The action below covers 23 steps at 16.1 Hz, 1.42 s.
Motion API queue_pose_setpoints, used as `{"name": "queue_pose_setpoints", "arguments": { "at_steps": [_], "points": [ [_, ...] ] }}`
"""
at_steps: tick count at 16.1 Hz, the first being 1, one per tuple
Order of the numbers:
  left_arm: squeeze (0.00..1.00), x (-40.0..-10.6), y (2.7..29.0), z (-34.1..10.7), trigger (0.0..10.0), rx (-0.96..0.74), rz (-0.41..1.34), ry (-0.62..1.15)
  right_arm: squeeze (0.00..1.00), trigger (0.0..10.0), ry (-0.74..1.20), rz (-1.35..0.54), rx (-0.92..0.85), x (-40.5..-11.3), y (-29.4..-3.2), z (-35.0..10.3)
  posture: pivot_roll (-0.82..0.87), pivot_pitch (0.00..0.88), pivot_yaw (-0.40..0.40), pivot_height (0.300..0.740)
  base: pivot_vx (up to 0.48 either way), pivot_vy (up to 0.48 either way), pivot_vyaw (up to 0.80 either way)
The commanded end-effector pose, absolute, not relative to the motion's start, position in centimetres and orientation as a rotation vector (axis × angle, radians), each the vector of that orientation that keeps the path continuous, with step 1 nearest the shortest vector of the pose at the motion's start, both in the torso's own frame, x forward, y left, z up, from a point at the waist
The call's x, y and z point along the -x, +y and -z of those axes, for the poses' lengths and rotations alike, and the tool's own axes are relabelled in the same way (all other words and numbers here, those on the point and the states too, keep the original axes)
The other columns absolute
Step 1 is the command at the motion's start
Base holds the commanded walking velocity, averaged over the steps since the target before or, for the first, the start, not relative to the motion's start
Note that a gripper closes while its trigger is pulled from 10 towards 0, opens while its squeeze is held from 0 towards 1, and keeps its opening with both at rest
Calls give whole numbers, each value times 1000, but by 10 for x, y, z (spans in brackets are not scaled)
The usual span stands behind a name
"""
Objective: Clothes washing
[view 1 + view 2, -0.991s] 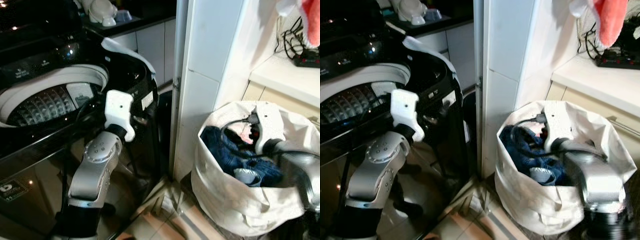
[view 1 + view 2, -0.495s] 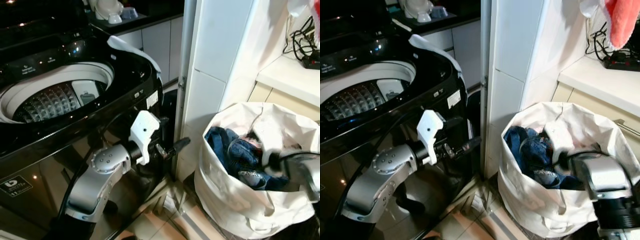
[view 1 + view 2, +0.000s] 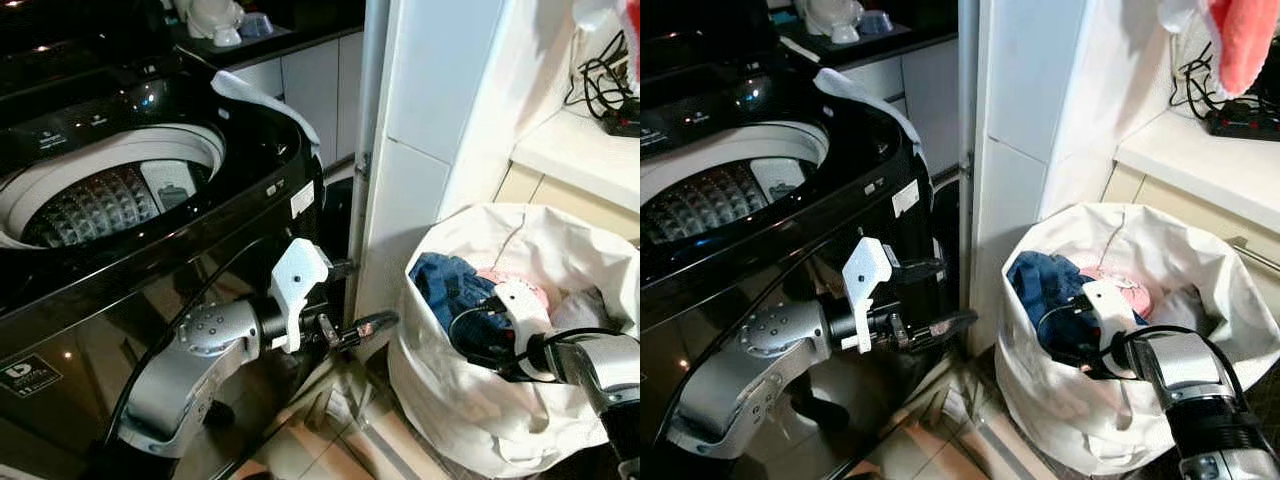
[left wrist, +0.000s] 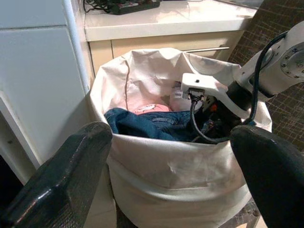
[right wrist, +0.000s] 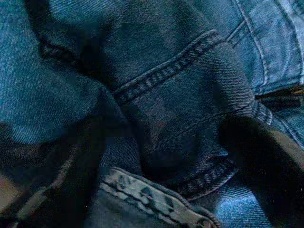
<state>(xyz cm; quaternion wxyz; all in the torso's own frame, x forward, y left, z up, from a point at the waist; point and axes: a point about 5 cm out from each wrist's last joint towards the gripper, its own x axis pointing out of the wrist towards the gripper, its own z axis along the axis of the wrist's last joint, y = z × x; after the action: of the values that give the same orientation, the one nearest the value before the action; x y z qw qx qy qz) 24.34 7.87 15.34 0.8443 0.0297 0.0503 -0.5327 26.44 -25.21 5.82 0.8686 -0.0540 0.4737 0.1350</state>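
Right gripper down in the laundry bag, nose to the denim

The right gripper [image 5: 156,156] sits inside the laundry bag [image 3: 470,420], its fingers [image 5: 266,156] spread wide with the blue jeans [image 5: 166,95] bunched directly between and ahead of them, seam running across the gap. The left gripper [image 4: 166,180], fingers also wide apart, hovers just outside the bag's near wall, facing it. The washing machine [image 3: 110,190] stands open well to the bag's left, so the right arm is the nearer for the grab.

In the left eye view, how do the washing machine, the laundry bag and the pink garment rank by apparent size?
1. Washing machine, though it is nearer.
2. Laundry bag.
3. Pink garment, mostly buried.
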Motion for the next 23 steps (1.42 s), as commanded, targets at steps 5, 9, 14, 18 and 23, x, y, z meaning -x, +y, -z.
{"name": "queue_pose_setpoints", "arguments": {
  "at_steps": [5, 9, 14, 18, 23],
  "points": [
    [0, -236, 78, -154, 10000, -53, 1184, 134, 0, 0, 949, -263, 86, -272, -253, -59, -56, 0, 42, 740, 0, 0, 0],
    [0, -230, 78, -155, 10000, -32, 1229, 148, 0, 0, 937, -256, 74, -274, -255, -58, -55, 0, 41, 740, 0, 0, 0],
    [0, -230, 78, -155, 10000, -37, 1228, 151, 0, 0, 913, -242, 50, -276, -255, -59, -60, 0, 46, 740, 0, 0, 0],
    [0, -230, 78, -155, 10000, -37, 1230, 150, 0, 0, 904, -233, 42, -275, -257, -59, -63, 0, 50, 740, 0, 0, 0],
    [0, -232, 78, -155, 10000, -47, 1223, 144, 0, 0, 837, -223, 20, -280, -259, -66, -63, 0, 51, 740, 0, 0, 0]
  ]
}}
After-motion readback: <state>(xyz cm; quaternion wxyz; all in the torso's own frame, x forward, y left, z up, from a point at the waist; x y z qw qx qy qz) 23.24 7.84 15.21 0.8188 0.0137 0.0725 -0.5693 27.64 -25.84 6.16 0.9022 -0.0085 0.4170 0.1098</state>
